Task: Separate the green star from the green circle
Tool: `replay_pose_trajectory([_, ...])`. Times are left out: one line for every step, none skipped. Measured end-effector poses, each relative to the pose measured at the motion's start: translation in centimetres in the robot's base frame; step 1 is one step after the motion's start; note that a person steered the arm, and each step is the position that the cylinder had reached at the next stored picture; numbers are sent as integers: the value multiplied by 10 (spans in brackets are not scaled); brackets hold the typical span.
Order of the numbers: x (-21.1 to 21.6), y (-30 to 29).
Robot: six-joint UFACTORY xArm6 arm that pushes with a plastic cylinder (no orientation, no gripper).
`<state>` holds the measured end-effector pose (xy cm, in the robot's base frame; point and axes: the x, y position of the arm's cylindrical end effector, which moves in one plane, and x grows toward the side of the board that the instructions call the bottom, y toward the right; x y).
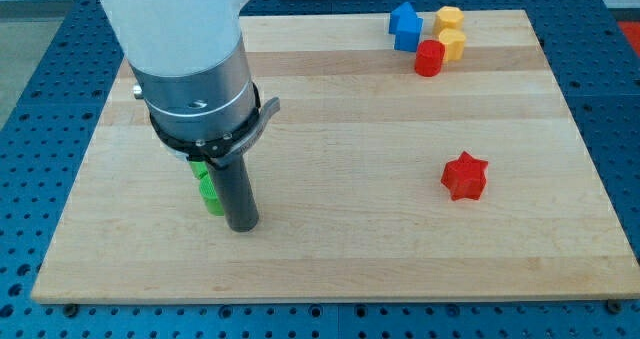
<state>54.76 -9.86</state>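
Observation:
Green block parts (209,191) show at the view's left, mostly hidden behind the arm and rod. I cannot tell the green star from the green circle, nor whether they touch. My tip (243,225) rests on the board just to the right of the green pieces, right beside them.
A red star (464,175) lies right of centre. At the view's top right sit two blue blocks (405,25), a red block (429,57) and two yellow blocks (450,20) (453,45), close together. The wooden board (330,119) lies on a blue perforated table.

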Motion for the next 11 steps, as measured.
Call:
replay_pose_trajectory([0, 0])
replay_pose_trajectory([0, -11])
replay_pose_trajectory([0, -13])
replay_pose_trajectory([-5, -13])
replay_pose_trajectory([-19, -15])
replay_pose_trajectory([-30, -22])
replay_pose_trajectory([-38, -40])
replay_pose_trajectory([-47, -51])
replay_pose_trajectory([-58, -51])
replay_pose_trajectory([-75, -51])
replay_pose_trajectory([-92, -55])
